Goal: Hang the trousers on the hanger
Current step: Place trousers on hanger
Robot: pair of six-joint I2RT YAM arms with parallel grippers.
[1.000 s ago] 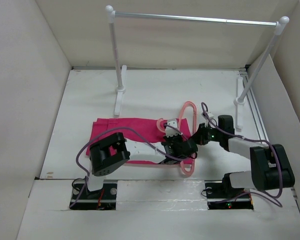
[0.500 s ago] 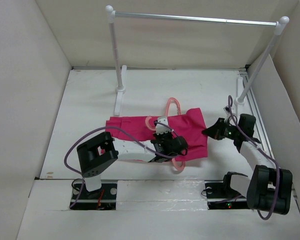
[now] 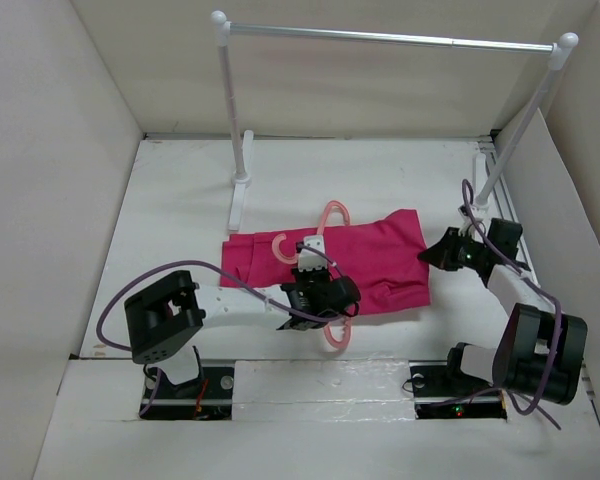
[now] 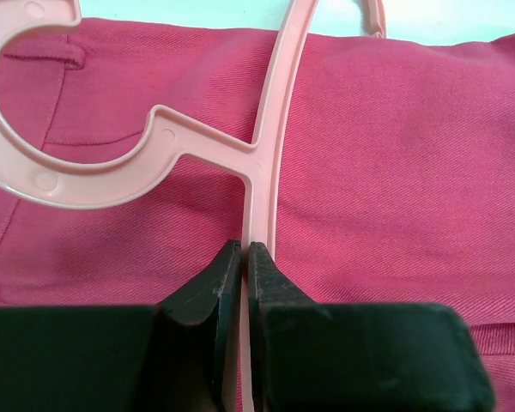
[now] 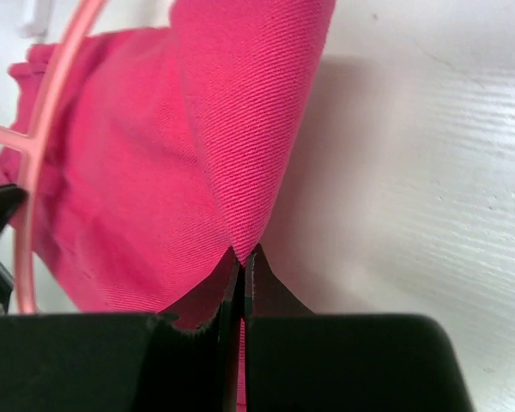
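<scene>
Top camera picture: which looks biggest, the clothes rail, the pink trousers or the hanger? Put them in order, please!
1. Clothes rail: the widest and tallest thing there.
2. Trousers: a broad pink patch.
3. Hanger: thin, and partly hidden by the left arm, so its full size is unsure.

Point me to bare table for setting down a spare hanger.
Bare: the far strip of table between the rail feet, behind the trousers; the left side between wall and trousers; the near-right patch by the right arm's base. Crowded: centre, where left gripper clamps the hanger and right gripper pinches trousers.
</scene>
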